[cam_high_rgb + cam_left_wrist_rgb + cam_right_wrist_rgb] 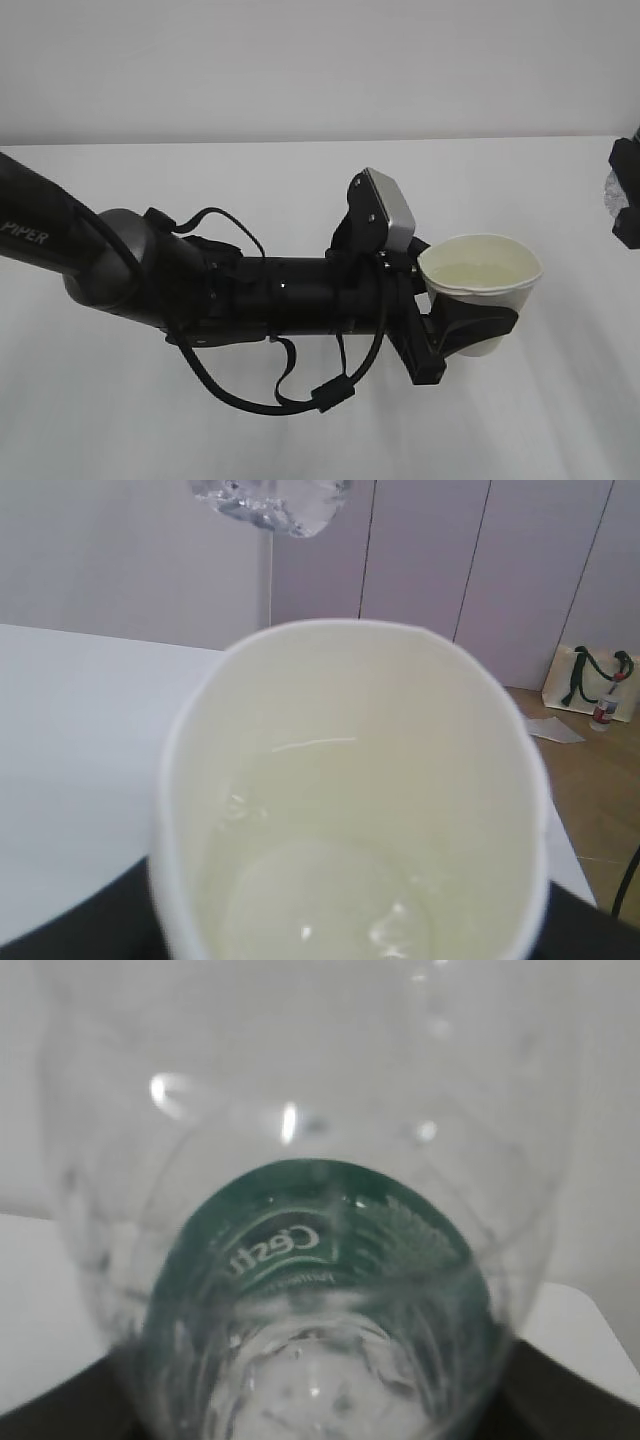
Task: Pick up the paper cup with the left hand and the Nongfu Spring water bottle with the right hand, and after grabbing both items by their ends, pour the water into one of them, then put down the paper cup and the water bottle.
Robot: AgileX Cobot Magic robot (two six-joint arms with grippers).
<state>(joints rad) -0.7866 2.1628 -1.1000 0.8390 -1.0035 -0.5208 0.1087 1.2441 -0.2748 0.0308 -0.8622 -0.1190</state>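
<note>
My left gripper [478, 328], on the black arm marked "PIPER", is shut on the white paper cup [481, 285] and holds it upright above the table. In the left wrist view the paper cup [350, 780] fills the frame, with clear water [330, 890] pooled in its bottom. The clear ribbed end of the water bottle [270, 502] hangs just above and beyond the cup's rim. In the right wrist view the bottle [320, 1290], with its dark green label, fills the frame between black fingers [575, 1395]. My right gripper [627, 195] shows only at the right edge, shut on the bottle.
The white table [300, 170] runs under both arms, and its far edge meets a pale wall. Its right edge [570, 855] drops to a wooden floor, where a white bag [590, 685] leans against the panelled wall.
</note>
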